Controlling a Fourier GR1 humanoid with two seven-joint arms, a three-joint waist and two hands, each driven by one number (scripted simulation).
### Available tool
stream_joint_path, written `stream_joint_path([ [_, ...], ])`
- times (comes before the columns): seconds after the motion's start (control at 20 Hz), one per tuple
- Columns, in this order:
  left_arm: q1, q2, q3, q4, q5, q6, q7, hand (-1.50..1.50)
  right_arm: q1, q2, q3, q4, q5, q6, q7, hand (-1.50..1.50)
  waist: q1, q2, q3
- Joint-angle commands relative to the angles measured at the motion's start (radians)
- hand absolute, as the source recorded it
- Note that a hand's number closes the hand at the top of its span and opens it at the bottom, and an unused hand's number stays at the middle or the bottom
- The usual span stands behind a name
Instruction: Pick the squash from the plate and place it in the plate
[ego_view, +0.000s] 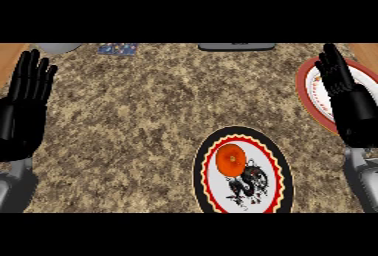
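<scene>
1. Black-rimmed plate (241, 131) at the lower edge, to the left of the right hand (354, 115) and nearer the robot than its fingertips. White centre with a dark dragon figure and a red scalloped ring.
2. Squash (232, 159): orange, round, on the upper left part of that plate's centre. It is well apart from both hands and closer to the right one.
3. Right hand: fingers straight and close together, pointing away from the robot, holding nothing. It lies over part of a red-rimmed plate (301, 87), whose rim shows just left of the fingers.
4. Left hand (18, 120): resting at the left edge with fingers straight, slightly spread and empty, far left of the squash.
5. Speckled brown counter (133, 115) between the hands.
6. Beyond the fingertips at the far edge: a grey rounded object (59, 47), a small blue item (118, 48) and a dark grey object (236, 46). I cannot tell what they are.
</scene>
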Motion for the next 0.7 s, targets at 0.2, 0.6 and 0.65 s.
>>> stream_joint_path([
  [0.2,-0.045,0.031,-0.093,0.134,-0.121,0.02,0.152,0.0,-0.124,0.356,0.216,0.014,0.017,-0.171,0.178,-1.5,0.04,0.004,0.001],
  [0.6,-0.046,-0.031,-0.15,0.209,-0.13,0.015,0.216,0.0,0.014,0.408,0.531,0.169,0.448,-0.318,0.197,-1.5,0.018,-0.001,0.001],
  [0.65,-0.014,-0.048,-0.186,0.197,-0.168,0.026,0.203,0.0,0.012,0.426,0.575,0.198,0.5,-0.328,0.202,-1.5,0.023,-0.004,0.001],
])
